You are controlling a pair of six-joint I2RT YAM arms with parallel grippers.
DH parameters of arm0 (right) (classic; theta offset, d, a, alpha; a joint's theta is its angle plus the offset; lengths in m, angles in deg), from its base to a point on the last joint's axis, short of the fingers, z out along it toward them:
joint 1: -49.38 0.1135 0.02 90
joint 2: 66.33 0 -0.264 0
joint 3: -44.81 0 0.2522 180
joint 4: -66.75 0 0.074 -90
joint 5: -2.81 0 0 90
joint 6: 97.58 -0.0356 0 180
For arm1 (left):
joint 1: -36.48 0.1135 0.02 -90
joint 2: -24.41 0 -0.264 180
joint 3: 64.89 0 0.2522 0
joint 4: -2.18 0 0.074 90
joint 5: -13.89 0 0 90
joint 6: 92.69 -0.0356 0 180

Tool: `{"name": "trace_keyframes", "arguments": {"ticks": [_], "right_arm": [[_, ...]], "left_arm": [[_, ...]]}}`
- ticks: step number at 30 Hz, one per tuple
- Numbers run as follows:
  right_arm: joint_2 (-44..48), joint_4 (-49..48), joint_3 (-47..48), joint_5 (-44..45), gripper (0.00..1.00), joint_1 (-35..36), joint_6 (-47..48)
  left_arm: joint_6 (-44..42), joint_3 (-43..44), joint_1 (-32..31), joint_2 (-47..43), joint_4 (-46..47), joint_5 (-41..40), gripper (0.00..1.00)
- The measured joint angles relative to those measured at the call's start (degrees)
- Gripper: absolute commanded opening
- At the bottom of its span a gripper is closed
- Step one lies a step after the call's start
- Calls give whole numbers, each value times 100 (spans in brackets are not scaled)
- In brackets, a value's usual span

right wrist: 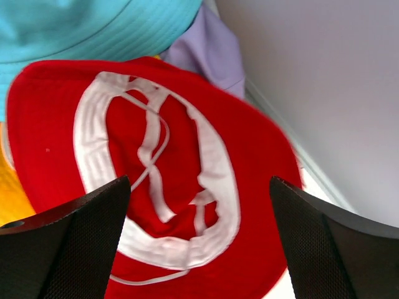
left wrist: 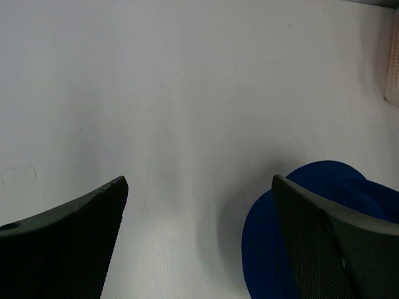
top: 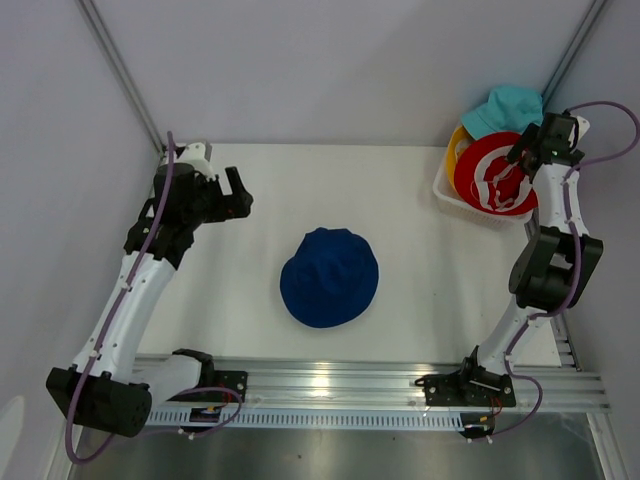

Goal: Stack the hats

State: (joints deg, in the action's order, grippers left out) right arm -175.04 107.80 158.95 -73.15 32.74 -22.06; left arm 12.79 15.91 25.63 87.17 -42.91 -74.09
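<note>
A navy hat (top: pixel 329 277) lies crown up in the middle of the white table; its edge also shows at the lower right of the left wrist view (left wrist: pixel 315 205). A red hat (top: pixel 492 172) lies upside down in the white basket (top: pixel 445 190) at the back right, its white inner band and cords showing (right wrist: pixel 156 180). My right gripper (top: pixel 512 168) hovers open just above it (right wrist: pixel 199 243), nothing between its fingers. A teal hat (top: pixel 505 108) (right wrist: pixel 81 28), a yellow hat (top: pixel 458 145) and a lavender hat (right wrist: pixel 215 53) lie beneath or behind the red one. My left gripper (top: pixel 243 192) stands open over bare table at the back left (left wrist: pixel 199 243).
Grey walls enclose the table on the left, back and right, close to the basket. A metal rail (top: pixel 330 385) with both arm bases runs along the near edge.
</note>
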Motion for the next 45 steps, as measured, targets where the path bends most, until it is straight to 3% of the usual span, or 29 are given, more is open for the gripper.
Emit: {"name": "trace_keyframes", "arguments": {"ticks": [11,17,26,37,45], "right_arm": [[15,-81,-201,-363,92,-308,708],[13,-271,-745,-654,84,-487,581],[42,-188,-826,-951,82,-621,249],[2109,-387,-1869,-1001,85,-557,175],[2076,-662,-2691,-841,84,-649,-50]], "left_arm": [[-59,2,-2,304,-9,11,100],[-61,2,-2,369,-11,11,99],[-79,2,-2,378,-7,9,100],[-101,2,-2,348,-7,20,99],[-101,2,-2,267,-7,20,99]]}}
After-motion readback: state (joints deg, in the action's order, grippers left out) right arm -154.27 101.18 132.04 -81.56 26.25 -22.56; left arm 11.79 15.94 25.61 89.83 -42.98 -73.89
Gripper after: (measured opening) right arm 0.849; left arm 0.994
